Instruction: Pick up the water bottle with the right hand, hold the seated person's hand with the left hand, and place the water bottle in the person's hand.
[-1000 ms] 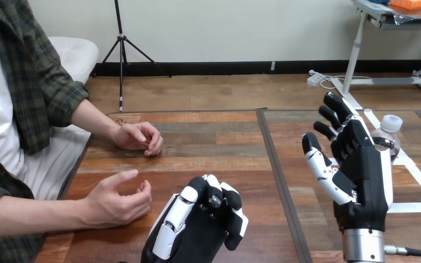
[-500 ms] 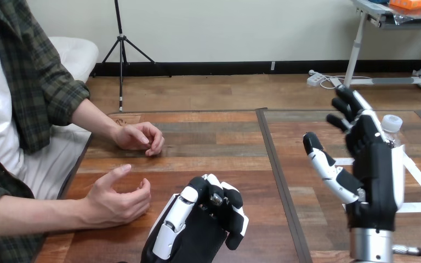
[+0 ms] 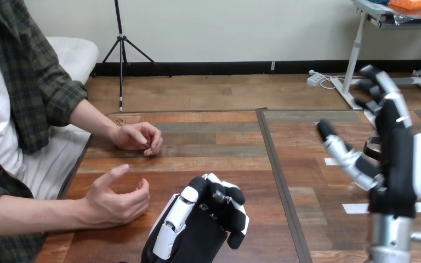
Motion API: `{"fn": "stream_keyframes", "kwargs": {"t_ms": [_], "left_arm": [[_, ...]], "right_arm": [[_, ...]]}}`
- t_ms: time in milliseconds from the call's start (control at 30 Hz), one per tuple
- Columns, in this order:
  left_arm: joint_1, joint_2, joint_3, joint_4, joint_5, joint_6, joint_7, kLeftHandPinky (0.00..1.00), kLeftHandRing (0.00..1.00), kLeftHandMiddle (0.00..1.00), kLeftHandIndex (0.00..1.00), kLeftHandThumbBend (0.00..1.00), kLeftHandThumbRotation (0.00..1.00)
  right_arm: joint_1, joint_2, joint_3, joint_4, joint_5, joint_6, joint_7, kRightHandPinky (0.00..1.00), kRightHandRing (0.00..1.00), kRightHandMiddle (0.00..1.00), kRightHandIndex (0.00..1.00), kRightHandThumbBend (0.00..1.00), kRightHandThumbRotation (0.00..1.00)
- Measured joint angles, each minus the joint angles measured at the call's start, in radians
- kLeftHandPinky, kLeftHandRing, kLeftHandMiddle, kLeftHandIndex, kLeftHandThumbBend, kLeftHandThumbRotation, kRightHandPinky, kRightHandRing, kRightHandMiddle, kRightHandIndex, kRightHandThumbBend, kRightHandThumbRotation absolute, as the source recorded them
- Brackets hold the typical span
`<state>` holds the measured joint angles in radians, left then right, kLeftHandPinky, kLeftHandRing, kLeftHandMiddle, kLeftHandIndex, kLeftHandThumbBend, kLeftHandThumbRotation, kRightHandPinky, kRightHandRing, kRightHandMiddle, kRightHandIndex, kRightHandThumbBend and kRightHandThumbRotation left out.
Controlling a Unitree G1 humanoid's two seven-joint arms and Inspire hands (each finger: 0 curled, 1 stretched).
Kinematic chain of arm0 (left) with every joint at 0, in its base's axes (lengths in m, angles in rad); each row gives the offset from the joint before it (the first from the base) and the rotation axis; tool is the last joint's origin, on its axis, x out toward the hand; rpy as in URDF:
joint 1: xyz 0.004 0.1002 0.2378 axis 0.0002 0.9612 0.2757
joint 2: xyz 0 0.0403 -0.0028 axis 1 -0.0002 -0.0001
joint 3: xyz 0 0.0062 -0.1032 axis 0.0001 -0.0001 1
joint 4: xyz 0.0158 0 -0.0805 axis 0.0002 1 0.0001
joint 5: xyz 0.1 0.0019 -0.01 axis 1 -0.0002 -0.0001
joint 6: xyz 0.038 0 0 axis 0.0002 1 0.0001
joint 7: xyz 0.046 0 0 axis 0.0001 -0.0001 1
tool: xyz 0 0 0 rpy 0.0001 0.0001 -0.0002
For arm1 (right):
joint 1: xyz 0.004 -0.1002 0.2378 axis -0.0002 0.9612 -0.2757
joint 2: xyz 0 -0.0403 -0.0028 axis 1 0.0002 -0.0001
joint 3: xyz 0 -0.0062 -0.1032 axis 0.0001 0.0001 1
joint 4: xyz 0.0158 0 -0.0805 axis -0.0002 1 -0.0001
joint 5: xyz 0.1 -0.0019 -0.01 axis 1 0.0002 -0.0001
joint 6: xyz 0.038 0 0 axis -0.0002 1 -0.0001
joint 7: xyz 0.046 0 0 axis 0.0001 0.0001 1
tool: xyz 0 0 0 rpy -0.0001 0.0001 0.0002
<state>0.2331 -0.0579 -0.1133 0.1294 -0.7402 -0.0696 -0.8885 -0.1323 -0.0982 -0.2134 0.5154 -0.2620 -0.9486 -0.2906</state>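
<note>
Over the last second my right hand (image 3: 400,164) has swung from the middle right of the frame toward the right edge and risen. It now stands in front of the water bottle (image 3: 371,147) instead of beside it. The bottle is almost wholly hidden behind my palm. I take the small dark sliver between thumb and palm, at the middle right, to be its body, though I cannot be sure. It stands on the table (image 3: 219,137), and I judge it not yet grasped. My right fingers (image 3: 386,90) are straight and spread with the thumb held out wide, a shape that leaves a gap for the bottle to enter.

My left hand (image 3: 197,224) has not shifted. It waits at the bottom centre with fingers curled in on nothing, near but apart from the person's hand at the lower left (image 3: 118,194). That hand lies on its side, palm half open toward me, probably offered for holding. The person's other hand (image 3: 137,137) rests loosely closed on the table at the upper left, clear of the handover.
</note>
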Motion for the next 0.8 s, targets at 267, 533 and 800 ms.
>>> {"fn": "stream_keyframes", "kwargs": {"t_ms": [267, 533, 800], "left_arm": [[0.000, 0.000, 0.001, 0.000, 0.000, -0.009, -0.007, 0.16, 0.42, 0.58, 0.56, 0.00, 0.58], [0.000, 0.000, 0.000, 0.001, 0.000, -0.010, -0.014, 0.18, 0.44, 0.59, 0.61, 0.00, 0.59], [0.000, 0.000, 0.001, 0.001, 0.000, -0.011, -0.014, 0.21, 0.48, 0.62, 0.64, 0.00, 0.60]], "right_arm": [[-0.038, -0.030, -0.017, 0.028, -0.037, 0.008, -0.094, 0.96, 0.99, 0.98, 0.94, 0.76, 0.37], [-0.061, -0.045, -0.025, 0.053, -0.064, 0.048, -0.177, 0.99, 1.00, 1.00, 0.98, 0.76, 0.40], [-0.071, -0.066, -0.026, 0.086, -0.073, 0.081, -0.228, 1.00, 1.00, 1.00, 0.98, 0.77, 0.40]]}}
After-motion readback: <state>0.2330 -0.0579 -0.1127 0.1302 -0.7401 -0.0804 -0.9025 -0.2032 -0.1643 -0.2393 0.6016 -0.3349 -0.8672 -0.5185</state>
